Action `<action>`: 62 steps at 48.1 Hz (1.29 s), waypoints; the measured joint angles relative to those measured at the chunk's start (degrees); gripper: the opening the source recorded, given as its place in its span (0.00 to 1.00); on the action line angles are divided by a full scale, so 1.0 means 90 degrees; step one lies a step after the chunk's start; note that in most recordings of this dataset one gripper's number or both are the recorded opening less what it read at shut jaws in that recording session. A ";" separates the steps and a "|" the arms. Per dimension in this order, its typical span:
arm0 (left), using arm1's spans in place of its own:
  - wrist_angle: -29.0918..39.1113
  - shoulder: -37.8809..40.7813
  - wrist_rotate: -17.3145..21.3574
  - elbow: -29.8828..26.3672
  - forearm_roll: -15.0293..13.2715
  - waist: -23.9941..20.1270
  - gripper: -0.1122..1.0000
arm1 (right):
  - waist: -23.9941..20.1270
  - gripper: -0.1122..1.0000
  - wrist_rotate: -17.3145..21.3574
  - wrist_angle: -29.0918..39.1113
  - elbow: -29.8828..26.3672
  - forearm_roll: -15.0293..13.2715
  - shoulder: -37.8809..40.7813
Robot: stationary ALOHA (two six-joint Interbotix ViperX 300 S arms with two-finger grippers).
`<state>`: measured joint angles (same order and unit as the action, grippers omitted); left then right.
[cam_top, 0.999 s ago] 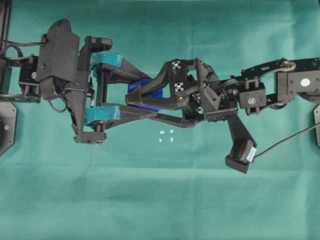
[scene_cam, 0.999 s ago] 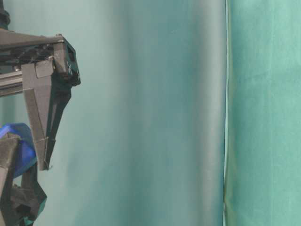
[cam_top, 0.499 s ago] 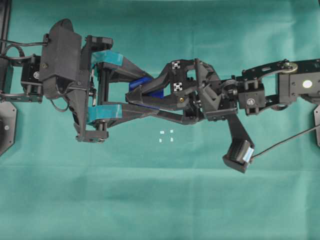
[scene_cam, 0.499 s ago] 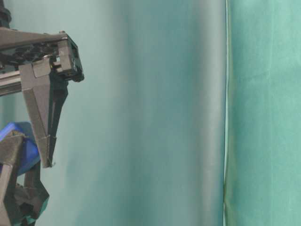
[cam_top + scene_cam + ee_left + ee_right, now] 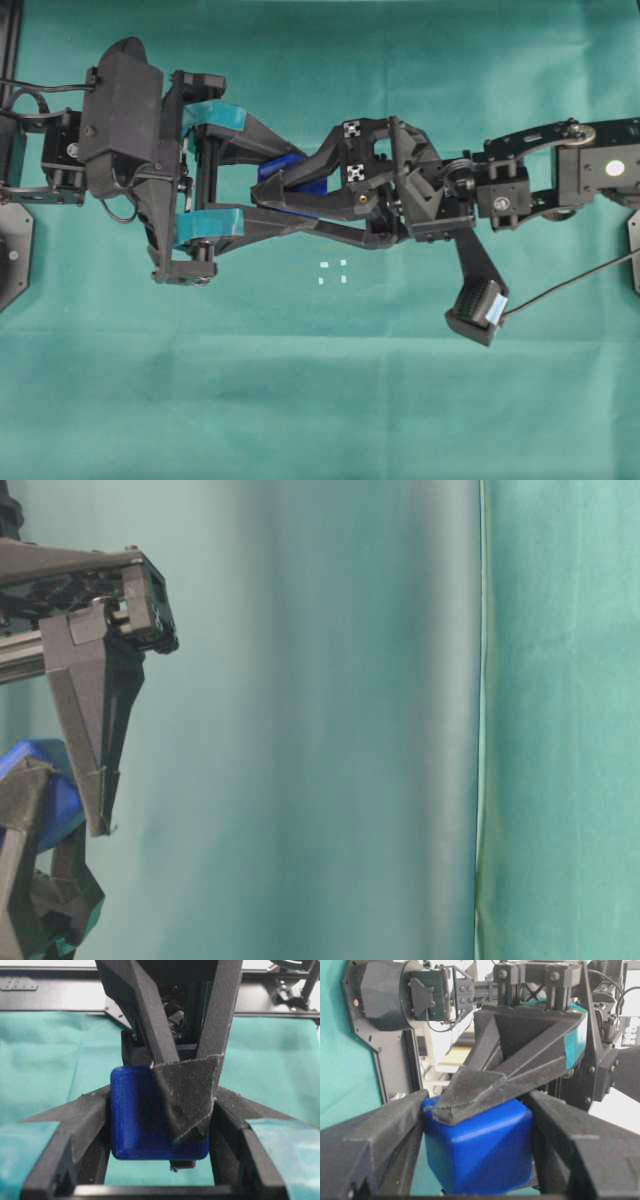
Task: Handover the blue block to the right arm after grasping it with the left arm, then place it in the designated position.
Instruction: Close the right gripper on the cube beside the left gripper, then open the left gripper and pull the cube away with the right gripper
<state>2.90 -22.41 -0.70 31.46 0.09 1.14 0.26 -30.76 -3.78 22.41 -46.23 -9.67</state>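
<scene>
Overhead, crossed fingers hide most of the blue block; the table-level edge crops both grippers.

No readable text, labels, brands or numbers on anything in view.

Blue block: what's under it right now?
Nothing supports the blue block: left gripper and right gripper pinch it in the air. Green cloth lies below; the patch directly underneath is covered.

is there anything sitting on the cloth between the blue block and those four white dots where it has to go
Nothing visible does. The blue block is held above the cloth between both pincers, and the green cloth between it and the white dots shows bare in the overhead view.
</scene>
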 measured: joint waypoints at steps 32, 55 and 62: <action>0.0000 -0.0010 -0.0186 0.0000 0.0000 0.0059 1.00 | 0.0000 0.66 0.0000 0.0059 0.0000 0.0000 0.0000; 0.0127 -0.0303 -0.0186 0.0293 0.0000 0.0068 1.00 | -0.0049 0.66 0.0068 0.0225 0.0723 0.0010 -0.0879; 0.0146 -0.0430 -0.0186 0.0381 0.0000 0.0059 1.00 | -0.0117 0.66 0.0176 0.0430 0.0986 0.0020 -0.1240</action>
<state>4.22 -26.28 -2.37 34.89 0.09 1.67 -0.79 -29.18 0.09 31.29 -46.05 -20.83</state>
